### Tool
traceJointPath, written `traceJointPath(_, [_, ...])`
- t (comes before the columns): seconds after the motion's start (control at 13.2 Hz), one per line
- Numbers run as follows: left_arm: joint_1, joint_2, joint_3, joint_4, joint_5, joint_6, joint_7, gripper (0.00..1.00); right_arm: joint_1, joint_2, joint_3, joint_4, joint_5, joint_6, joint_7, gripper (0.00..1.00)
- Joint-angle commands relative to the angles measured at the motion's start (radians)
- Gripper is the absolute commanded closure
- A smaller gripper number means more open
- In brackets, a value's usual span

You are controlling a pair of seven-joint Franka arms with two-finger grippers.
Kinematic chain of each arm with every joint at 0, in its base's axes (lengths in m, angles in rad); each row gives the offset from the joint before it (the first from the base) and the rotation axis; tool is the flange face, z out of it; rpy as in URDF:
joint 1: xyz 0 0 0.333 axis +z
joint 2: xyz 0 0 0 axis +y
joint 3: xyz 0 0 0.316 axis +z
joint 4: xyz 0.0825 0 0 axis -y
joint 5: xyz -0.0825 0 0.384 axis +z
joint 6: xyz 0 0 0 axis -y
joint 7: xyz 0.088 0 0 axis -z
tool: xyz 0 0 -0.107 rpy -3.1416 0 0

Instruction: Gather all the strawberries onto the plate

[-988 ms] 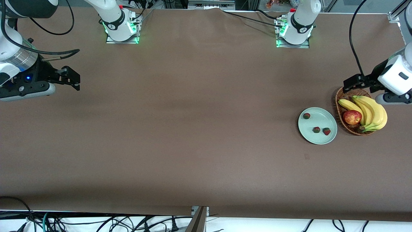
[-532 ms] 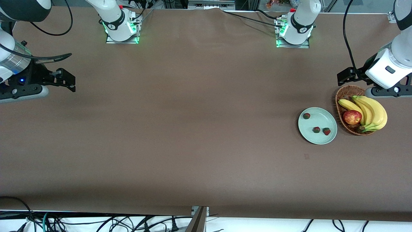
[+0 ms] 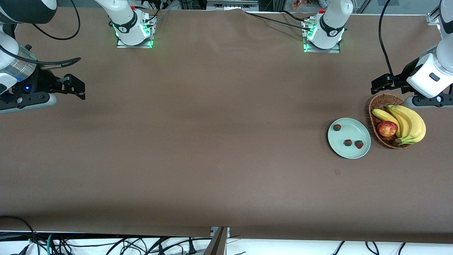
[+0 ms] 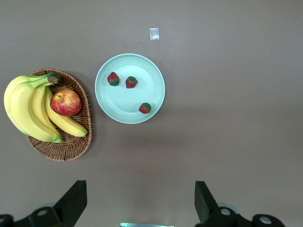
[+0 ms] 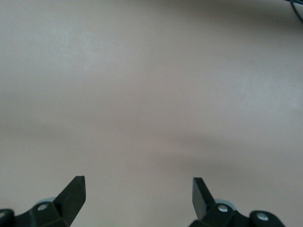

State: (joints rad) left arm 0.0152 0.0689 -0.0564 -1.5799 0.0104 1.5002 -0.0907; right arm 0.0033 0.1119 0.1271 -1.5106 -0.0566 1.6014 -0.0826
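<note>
**Left arm shifted slightly; all three berries on plate**

Since a second ago the right gripper [image 3: 79,86], at the right arm's end of the table, has hardly moved and hangs over bare brown table [image 3: 212,141]; the left gripper [image 3: 380,84] has shifted a little and hangs high over the table beside the basket's rim, on the side toward the bases. Nothing on the table has shifted between frames.

Right gripper: fingers [image 5: 73,191] spread wide, nothing between them, only tabletop below; arm appears to be waiting.

Plate [image 3: 354,124], near the left arm's end, holds all three strawberries [image 3: 348,142]: one alone toward the bases, two close together nearer the front camera.

Basket, just beside the plate: bananas [image 3: 410,122] and an apple [image 3: 387,128], no berry visible.

Left gripper: fingers [image 4: 75,198] wide apart, empty.

Judgement: no strawberry lies loose anywhere in view, so collection looks complete; what remains is at most parking the arms
</note>
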Motion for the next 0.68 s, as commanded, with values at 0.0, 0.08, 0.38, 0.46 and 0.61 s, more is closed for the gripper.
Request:
traceJointPath(0.0, [0.0,0.074,0.004,0.125,-0.018,-0.032,0.016,0.0,-0.02,-0.005,0.02,0.01,-0.002,-0.028,0.004,0.01])
traceJointPath(0.08, [0.0,0.084,0.004,0.142,-0.018,-0.044,0.016,0.0,-0.02,-0.006,0.02,0.007,-0.002,-0.029,0.004,0.01])
traceJointPath(0.38, [0.0,0.088,0.004,0.141,-0.018,-0.044,0.016,0.0,-0.02,-0.008,0.016,-0.01,-0.002,-0.028,0.003,0.01])
traceJointPath(0.46, [0.0,0.086,0.004,0.141,-0.018,-0.044,0.016,0.0,-0.02,-0.006,0.016,-0.01,-0.002,-0.028,0.003,0.01])
traceJointPath(0.61, [0.0,0.086,0.003,0.141,-0.018,-0.044,0.016,0.0,-0.022,-0.005,0.014,-0.008,-0.002,-0.028,0.0,0.01])
